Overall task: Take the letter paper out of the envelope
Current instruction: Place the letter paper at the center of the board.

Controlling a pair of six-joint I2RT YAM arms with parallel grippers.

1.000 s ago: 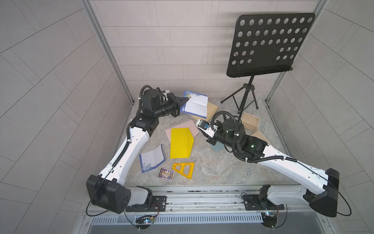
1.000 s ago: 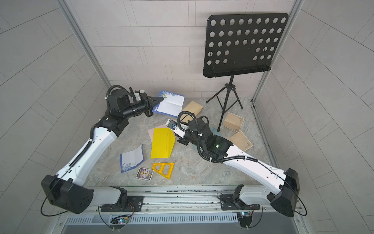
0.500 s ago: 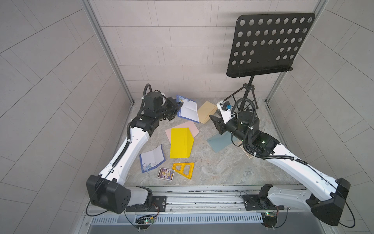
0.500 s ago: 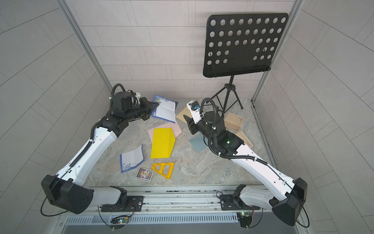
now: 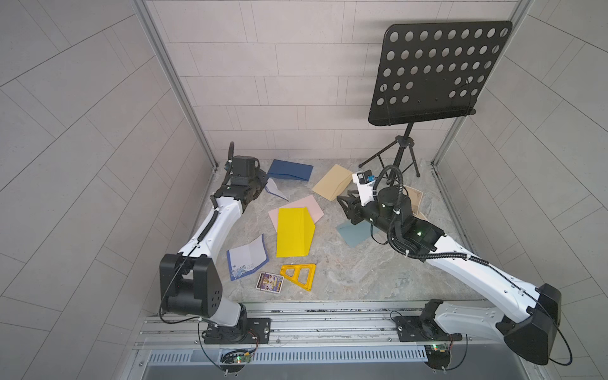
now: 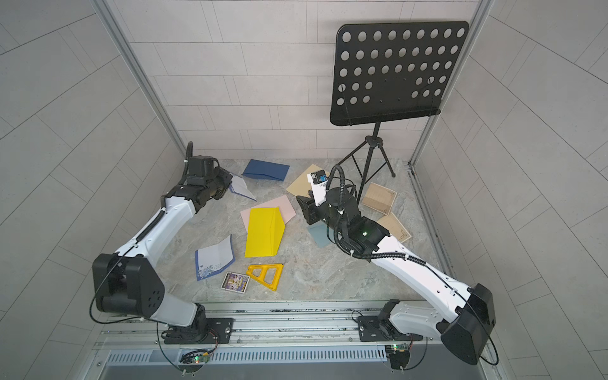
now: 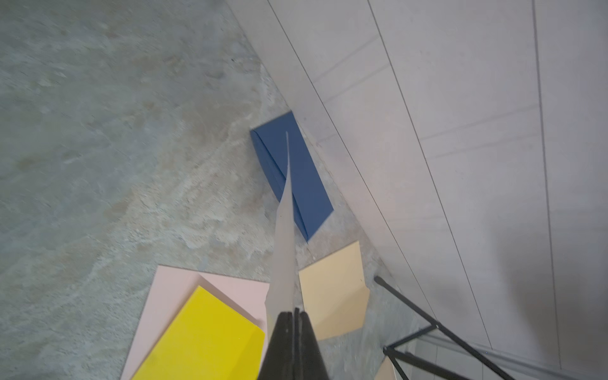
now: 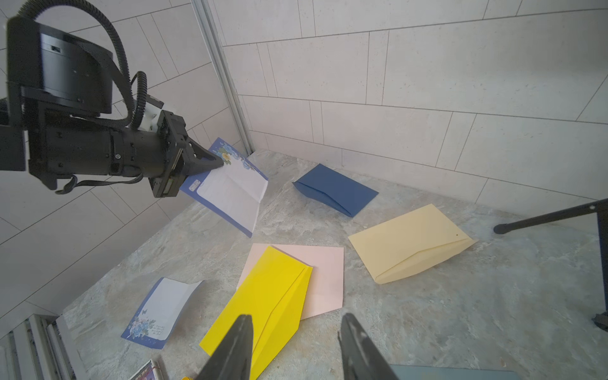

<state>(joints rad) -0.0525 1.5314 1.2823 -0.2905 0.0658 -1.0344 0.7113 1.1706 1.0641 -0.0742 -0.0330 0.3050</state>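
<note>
Nearest me, my right fingers (image 8: 237, 348) stand apart and empty, near the yellow envelope (image 8: 263, 302) on the counter (image 8: 460, 312). Farther back, my left fingers (image 7: 281, 347) are clamped on the letter paper (image 8: 230, 194), which hangs clear of the counter. Beyond it, by the back wall, the blue envelope (image 8: 335, 189) lies flat, apart from the paper.

Blue-bordered letter paper (image 8: 230, 194) hangs tilted, apart from the flat navy envelope (image 8: 335, 189).

Bare table (image 5: 362, 273) front right; music stand (image 5: 404, 142) legs across back-right corner.
</note>
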